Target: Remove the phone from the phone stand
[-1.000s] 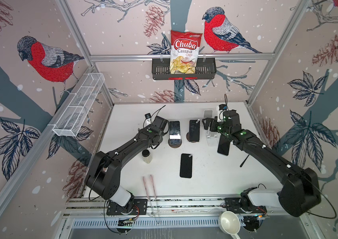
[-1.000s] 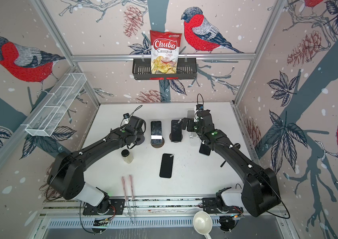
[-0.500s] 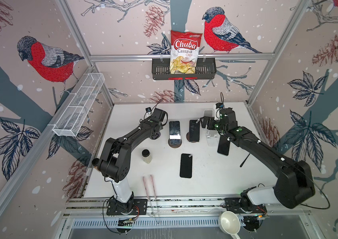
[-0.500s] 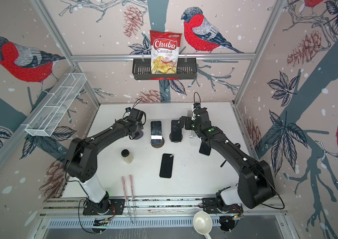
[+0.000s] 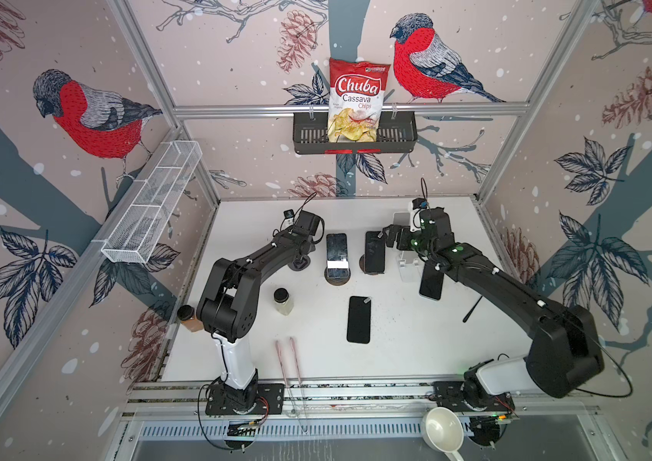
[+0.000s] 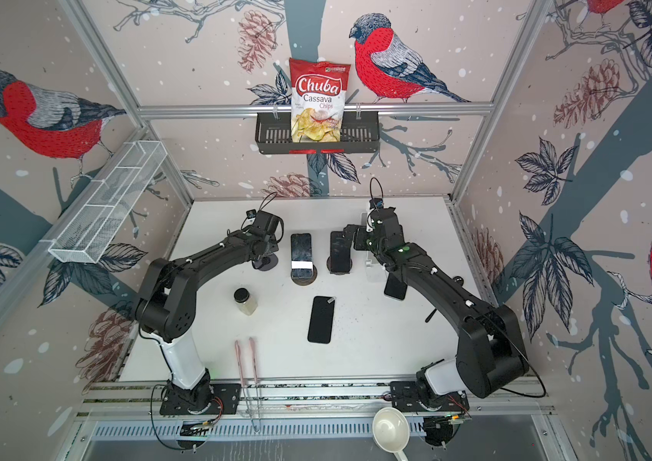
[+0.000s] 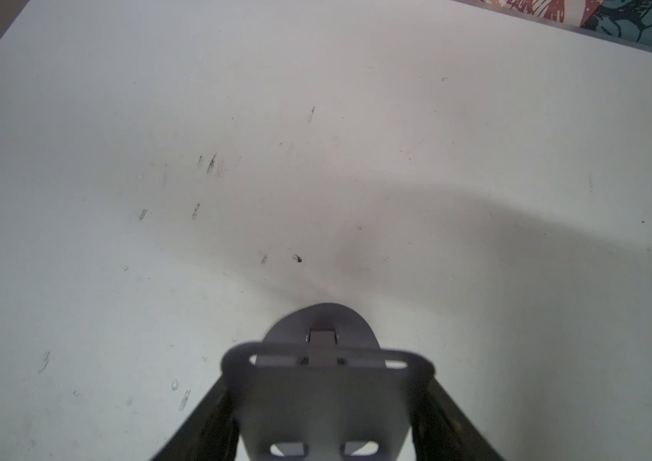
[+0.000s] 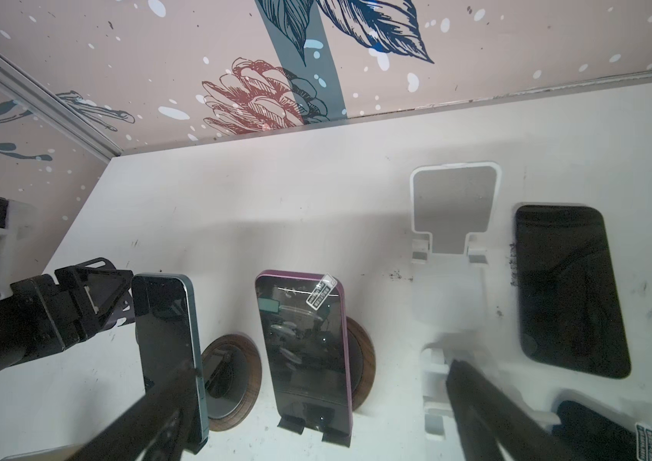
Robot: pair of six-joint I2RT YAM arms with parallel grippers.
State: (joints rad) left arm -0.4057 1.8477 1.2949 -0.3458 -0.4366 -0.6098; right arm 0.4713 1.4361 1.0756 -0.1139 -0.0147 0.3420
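Purple phone (image 8: 303, 351) leans on wooden stand (image 8: 364, 359). Right gripper (image 5: 392, 238) just beside phone, jaws spread wide, holding nothing. Left gripper (image 7: 326, 383) farther from phone, pinching grey stand (image 7: 318, 319).

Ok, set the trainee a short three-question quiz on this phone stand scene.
1. True or false: the right gripper is open.
2. What carries the purple phone? A. a stack of books B. a round wooden stand C. a mug
3. Fill in: the left gripper is shut on a grey ____.
Key: 1 true; 2 B; 3 phone stand.
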